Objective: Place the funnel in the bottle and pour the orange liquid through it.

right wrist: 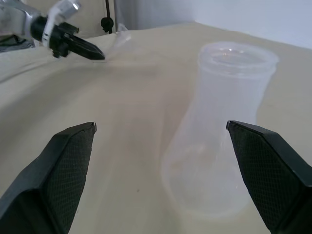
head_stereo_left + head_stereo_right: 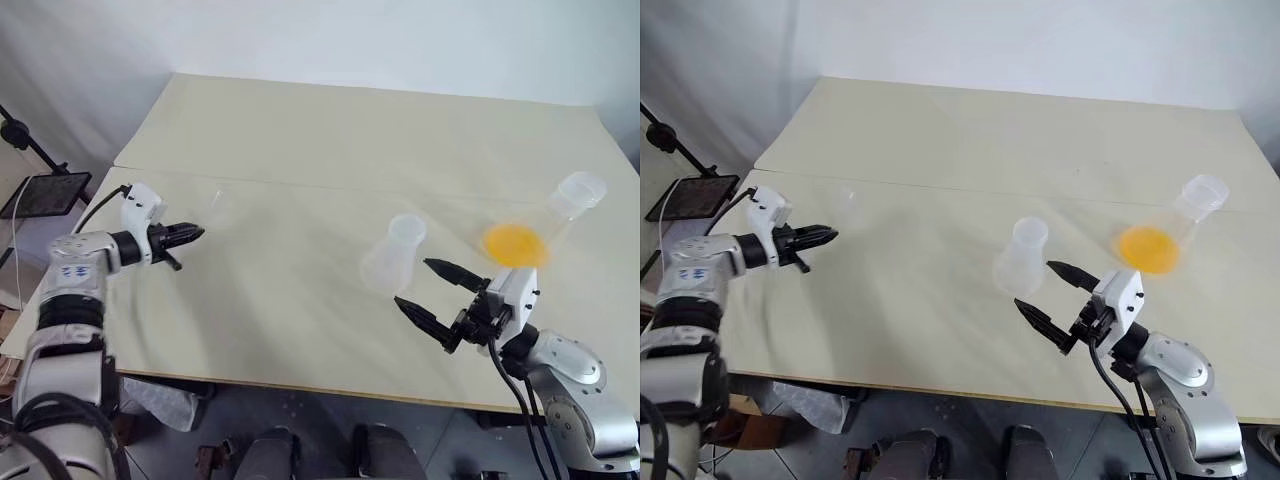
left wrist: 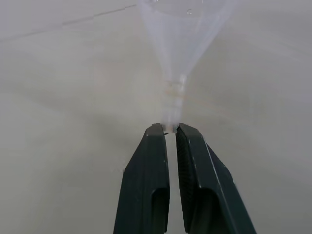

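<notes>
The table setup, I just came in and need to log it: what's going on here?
The robot's left hand is shut on the stem of the clear funnel, out over the left of the table. Its right hand waits open beside the empty frosted bottle. The orange liquid sits in a clear flask further right. Nothing is poured yet.

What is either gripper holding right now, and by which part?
The left gripper is shut on the funnel, pinching the end of its thin stem. The right gripper is open and holds nothing.
</notes>
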Available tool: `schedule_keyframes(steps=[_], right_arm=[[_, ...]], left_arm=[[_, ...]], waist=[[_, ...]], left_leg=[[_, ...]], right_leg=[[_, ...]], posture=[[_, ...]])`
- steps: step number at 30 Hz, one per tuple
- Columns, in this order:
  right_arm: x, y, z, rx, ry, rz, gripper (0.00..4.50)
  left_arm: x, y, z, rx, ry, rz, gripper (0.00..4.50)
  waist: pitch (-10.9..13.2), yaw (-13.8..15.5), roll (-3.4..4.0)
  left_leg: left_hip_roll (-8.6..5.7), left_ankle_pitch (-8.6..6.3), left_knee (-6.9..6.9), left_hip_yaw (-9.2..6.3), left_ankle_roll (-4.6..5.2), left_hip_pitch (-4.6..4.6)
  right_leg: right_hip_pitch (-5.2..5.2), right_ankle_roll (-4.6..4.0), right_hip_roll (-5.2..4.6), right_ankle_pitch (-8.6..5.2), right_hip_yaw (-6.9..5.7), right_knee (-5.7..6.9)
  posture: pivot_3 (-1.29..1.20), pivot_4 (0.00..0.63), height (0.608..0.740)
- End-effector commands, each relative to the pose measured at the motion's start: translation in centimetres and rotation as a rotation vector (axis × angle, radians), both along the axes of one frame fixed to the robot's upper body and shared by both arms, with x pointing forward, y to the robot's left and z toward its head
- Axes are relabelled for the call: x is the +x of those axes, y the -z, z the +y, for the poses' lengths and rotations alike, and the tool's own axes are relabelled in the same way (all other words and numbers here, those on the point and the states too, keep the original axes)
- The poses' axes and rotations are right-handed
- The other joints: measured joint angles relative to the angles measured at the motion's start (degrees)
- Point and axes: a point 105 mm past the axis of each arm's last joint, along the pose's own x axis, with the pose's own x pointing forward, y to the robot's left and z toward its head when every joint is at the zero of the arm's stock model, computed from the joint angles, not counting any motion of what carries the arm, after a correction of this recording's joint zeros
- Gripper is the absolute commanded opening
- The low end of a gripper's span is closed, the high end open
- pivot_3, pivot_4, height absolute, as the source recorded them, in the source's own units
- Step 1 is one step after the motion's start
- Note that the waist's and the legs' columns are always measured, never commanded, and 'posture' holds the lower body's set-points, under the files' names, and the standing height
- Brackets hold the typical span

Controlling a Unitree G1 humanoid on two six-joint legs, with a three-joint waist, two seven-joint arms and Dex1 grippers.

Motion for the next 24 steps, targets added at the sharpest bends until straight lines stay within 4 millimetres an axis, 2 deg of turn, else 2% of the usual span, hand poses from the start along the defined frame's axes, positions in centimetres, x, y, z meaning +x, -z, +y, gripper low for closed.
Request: schedule_keyframes(steps=[1, 5, 10, 13, 18, 24], right_arm=[[-1.0, -0.8, -0.5, -0.006, -0.01, -0.027, 4.5], [-1.5, -0.5, -1.1, -0.017, -0.009, -0.016, 4.5], [-1.8, -0.4, -1.4, -0.03, -0.018, -0.008, 4.5], [-2.0, -0.4, -1.6, -0.032, -0.022, -0.007, 4.5], [-2.2, -0.3, -1.6, -0.034, -0.021, -0.003, 4.5], [-2.2, -0.2, -1.4, -0.028, -0.015, 0.003, 4.5]], left_arm=[[-2.1, -2.0, -1.9, 0.057, 0.153, -0.033, 0.02], [-4.6, -0.7, -2.7, 0.124, 0.259, 0.06, 0.02], [-6.1, 1.2, -2.9, 0.238, 0.313, 0.178, 0.02], [-6.5, 1.6, -3.4, 0.277, 0.342, 0.218, 0.02], [-5.7, 2.7, -1.9, 0.401, 0.316, 0.201, 0.02], [-4.8, 2.8, -1.4, 0.406, 0.321, 0.171, 1.91]], waist=[[0.01, -0.16, 0.02], [0.03, 0.05, 0.05], [0.09, 0.01, 0.15], [0.1, 0.14, 0.17], [0.11, 0.16, 0.19], [0.11, 0.24, 0.2]], left_leg=[[0.0, 0.0, -0.01, -0.01, 0.0, 0.03], [0.01, 0.0, 0.03, -0.08, 0.0, 0.02], [0.04, 0.0, 0.0, -0.07, 0.0, 0.04], [0.04, -0.01, -0.01, -0.07, 0.01, 0.03], [0.04, -0.01, -0.02, -0.07, 0.02, 0.03], [0.04, 0.0, -0.01, -0.04, 0.02, 0.05]], right_leg=[[0.03, 0.0, -0.02, 0.0, 0.1, 0.0], [0.09, 0.0, -0.04, 0.0, 0.21, -0.05], [0.08, 0.0, -0.02, 0.0, 0.28, -0.06], [0.07, 0.0, -0.02, 0.0, 0.32, -0.07], [0.06, -0.01, -0.01, 0.0, 0.36, -0.07], [0.06, -0.01, 0.0, 0.0, 0.35, -0.06]], posture=[[0.0, 0.15, 0.74], [0.0, 0.15, 0.74], [0.0, 0.15, 0.74], [0.0, 0.15, 0.74], [0.0, 0.15, 0.74], [0.0, 0.15, 0.74]])
